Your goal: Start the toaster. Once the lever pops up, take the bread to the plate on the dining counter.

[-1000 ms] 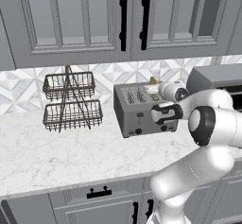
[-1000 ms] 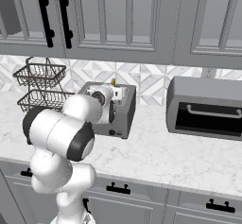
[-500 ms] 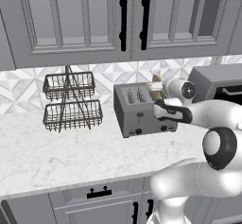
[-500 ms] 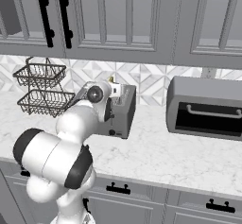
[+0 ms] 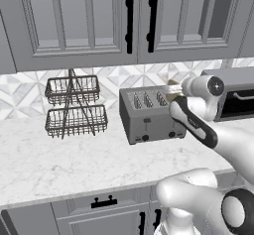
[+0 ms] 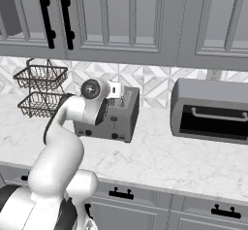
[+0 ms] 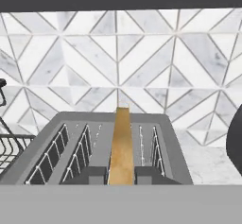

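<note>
Tan bread (image 7: pixel 122 145) between hand's (image 7: pixel 121 175) fingertips.

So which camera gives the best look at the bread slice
The hand view: the thin tan bread slice is held edge-on above the boxy grey toaster, straight ahead. In the left base view only a pale sliver shows behind the arm; the right base view doesn't make it out clearly.

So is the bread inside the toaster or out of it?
Out of it. In the hand view the bread is held on edge above the toaster, clear of the slots.

toaster (image 5: pixel 149 114) on worktop (image 5: pixel 64 154) | baskets (image 5: pixel 75 106) left | oven (image 6: pixel 210 109) right
</note>
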